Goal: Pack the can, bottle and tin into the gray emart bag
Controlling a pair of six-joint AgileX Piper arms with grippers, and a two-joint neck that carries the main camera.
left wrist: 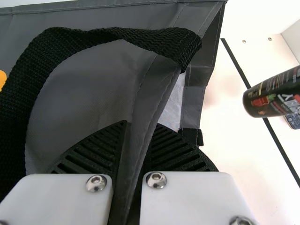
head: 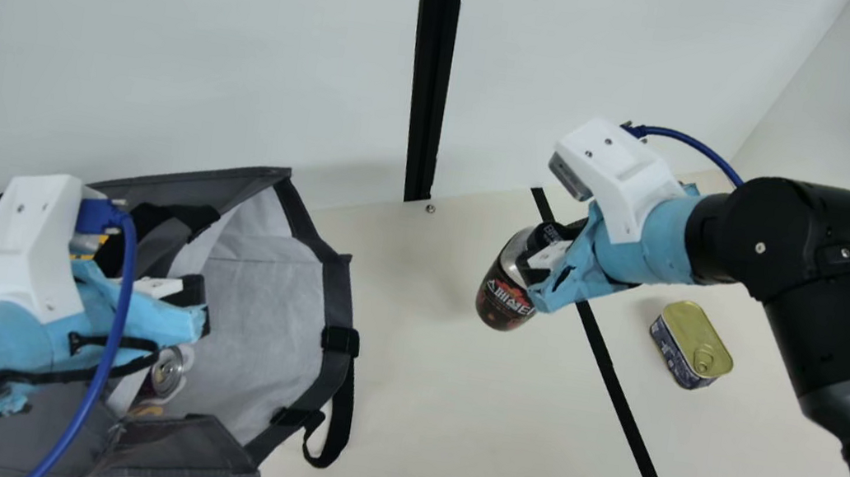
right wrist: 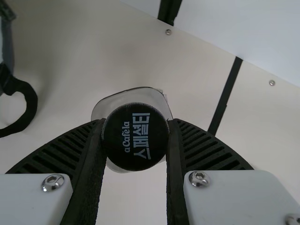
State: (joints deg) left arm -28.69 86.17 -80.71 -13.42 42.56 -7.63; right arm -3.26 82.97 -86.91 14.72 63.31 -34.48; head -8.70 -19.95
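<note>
Bag (head: 260,315), gray, pale lining, black straps (head: 340,414); open, at the left of the table (head: 424,421). An orange-yellow patch (left wrist: 2,78) marks its outside in the left wrist view.

Left gripper (head: 195,304): fingers closed on a gray fold of the bag, which is pinched between the black ribbed pads (left wrist: 105,150).

Can (head: 166,373): silver top with tab, dark side; inside the bag, beside the white-and-blue housing of the left gripper, partly hidden. Its lettering cannot be made out.

Bottle (head: 504,299): dark, tilted, between bag and tin. Label with bold white lettering over a red motif; in the left wrist view, large white characters beside a red and green picture. Black cap (right wrist: 136,136), printed in white: one line of small Latin letters, one of larger Korean characters.

Right gripper (head: 548,249): fingers closed around the bottle at its cap, one on each side.

Tin (head: 691,342): gold lid, pull ring; dark blue side with small pale print. On the table, right of the black stripe (head: 638,435), well apart from the bag.

Right arm (head: 832,329): black; pale lettering on one link.
</note>
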